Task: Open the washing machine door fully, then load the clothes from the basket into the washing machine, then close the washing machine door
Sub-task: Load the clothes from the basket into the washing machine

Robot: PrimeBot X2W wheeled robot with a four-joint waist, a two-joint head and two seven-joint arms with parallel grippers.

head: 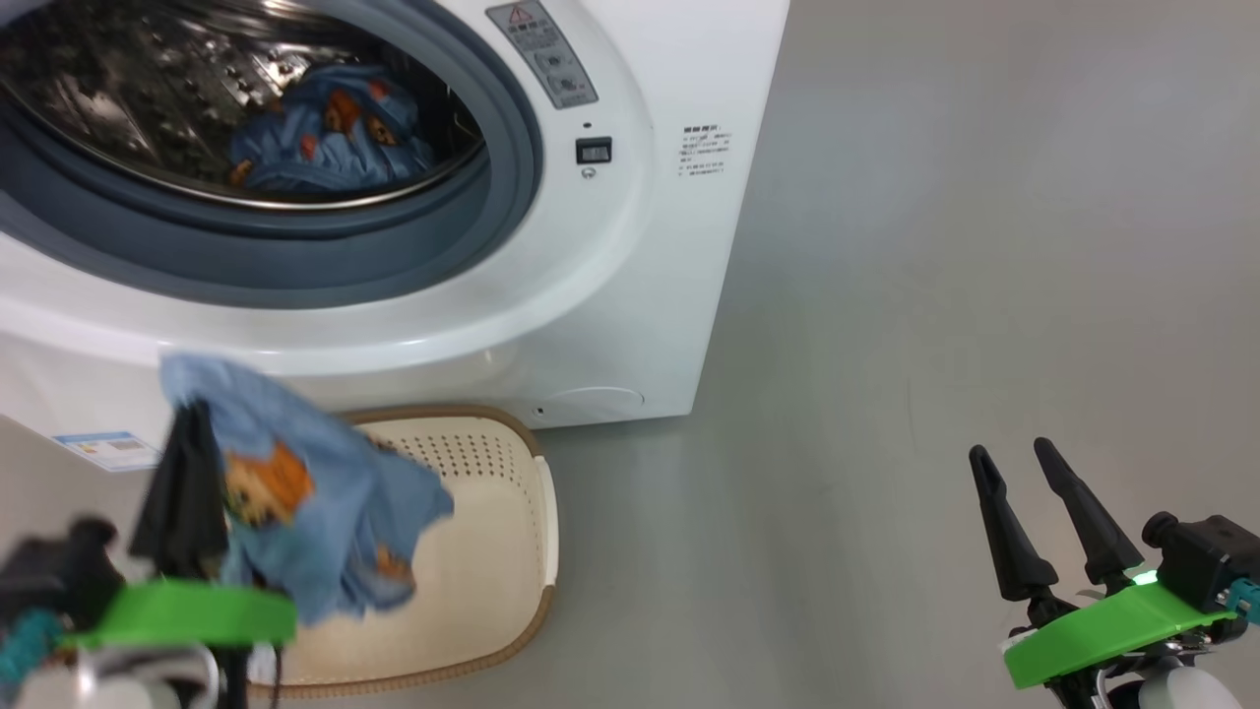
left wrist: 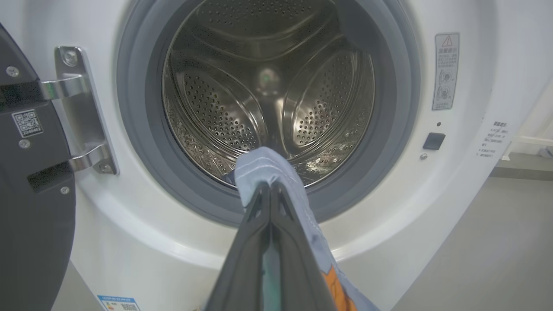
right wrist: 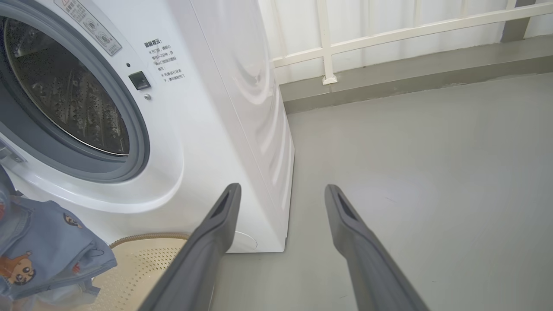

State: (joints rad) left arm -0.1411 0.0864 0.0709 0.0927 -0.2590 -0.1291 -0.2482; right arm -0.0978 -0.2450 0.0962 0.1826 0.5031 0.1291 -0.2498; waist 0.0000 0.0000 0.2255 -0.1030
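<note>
Grey floor [head: 886, 295], laundry corner, white railing [right wrist: 389, 34] along the far wall.

Clothes: one light-blue printed garment [head: 315, 492] is pinched in the left hand [left wrist: 268, 186]. Its fingers are clamped tight on a fold near the top, and the rest hangs loose below. A second blue piece [head: 325, 138] already lies at the bottom of the drum [left wrist: 268, 86].

The held garment hangs above the basket [head: 472, 458], which sits on the floor right against the front base of the washing machine [head: 630, 295], under the opening. What I can see of the basket's bottom is bare; the part behind the cloth is hidden.

Left wrist view has the door [left wrist: 26, 216] swung out on its hinge [left wrist: 82, 112], opening unobstructed. The fingertips sit about level with the lower lip of the grey gasket [head: 295, 266], aimed at the drum and not yet past the rubber.

Right hand [head: 1012, 451] is spread wide, holding nothing, well off to the side over bare floor.

My read: loading is underway and this piece goes in next. To do it well:
- Raise the wrist before pushing forward so the tail clears the gasket lip.
- Go deep past the rubber and let go only over steel.
- Main risk is the loose tail draping on the gasket, where the door would pinch it.
- Check the basket's hidden part before closing the door.
</note>
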